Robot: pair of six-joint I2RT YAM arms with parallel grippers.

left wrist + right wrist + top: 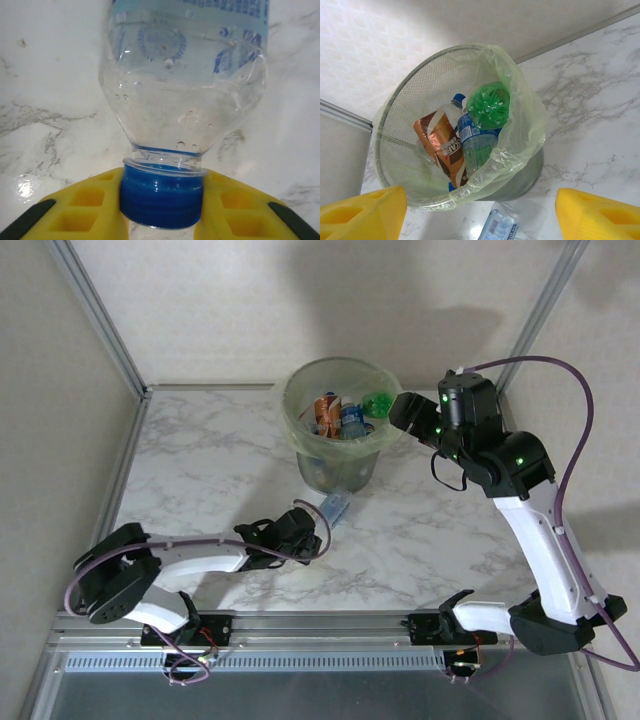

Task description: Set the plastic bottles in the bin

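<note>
Two tools, one bin and at least five bottles can be counted on the marble table [200, 455]. At the table's 7 o'clock in the top view, the left tool [312, 520] lies low. In its wrist view its yellow fingers [90, 205] are pressed onto the blue cap [161, 197] of one clear blue-capped bottle [185, 100], which lies on the table at the bin's 6 o'clock, touching or just beside its base. The one bin [300, 440], lined with a pale green bag [520, 125], holds at least four bottles: a brown-labelled bottle [442, 145] at 9 o'clock, a clear blue-capped bottle behind it, a blue-labelled bottle [472, 145] in the middle and a green bottle [490, 105] towards 2 o'clock. The right tool [400, 408] hangs at the rim's 3 o'clock, fingers spread wide with nothing between them. The lying bottle's far end is cut off in the left wrist view. A blue scrap low in the bin is too small to name, and the bin's floor is hidden.
</note>
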